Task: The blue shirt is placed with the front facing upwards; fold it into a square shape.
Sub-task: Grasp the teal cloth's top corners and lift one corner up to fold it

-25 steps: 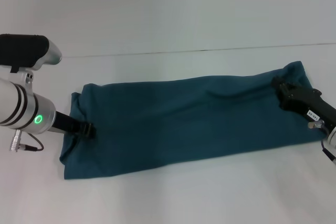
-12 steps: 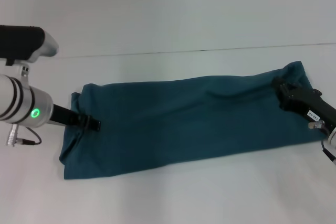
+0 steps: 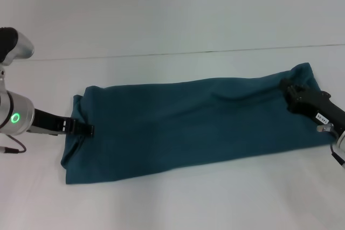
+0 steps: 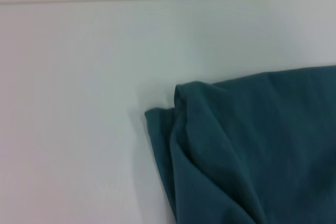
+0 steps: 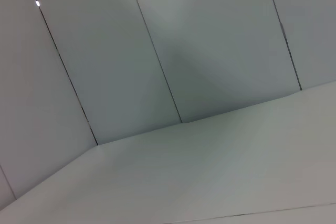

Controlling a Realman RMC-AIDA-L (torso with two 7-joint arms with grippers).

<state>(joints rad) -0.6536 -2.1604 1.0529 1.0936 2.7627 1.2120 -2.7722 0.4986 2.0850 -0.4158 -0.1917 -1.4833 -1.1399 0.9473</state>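
Observation:
The blue shirt (image 3: 188, 122) lies on the white table (image 3: 172, 197) as a long teal strip running left to right, with no lettering showing. My left gripper (image 3: 86, 129) reaches in low from the left, its tip at the strip's left edge. The left wrist view shows that end's rumpled corner of the blue shirt (image 4: 241, 150). My right gripper (image 3: 288, 89) rests on the strip's right end, and creases in the cloth run toward it, so it appears shut on the fabric. The right wrist view shows only wall panels and bare white table.
Bare white table (image 4: 73, 103) surrounds the strip on all sides. A thin seam line (image 3: 178, 53) crosses the table behind it. The left arm's body (image 3: 13, 117) hangs over the table at the head view's left edge.
My left arm has drawn back to the left, and its gripper tip has slid from on the cloth to its left edge. The shirt and my right gripper have stayed put.

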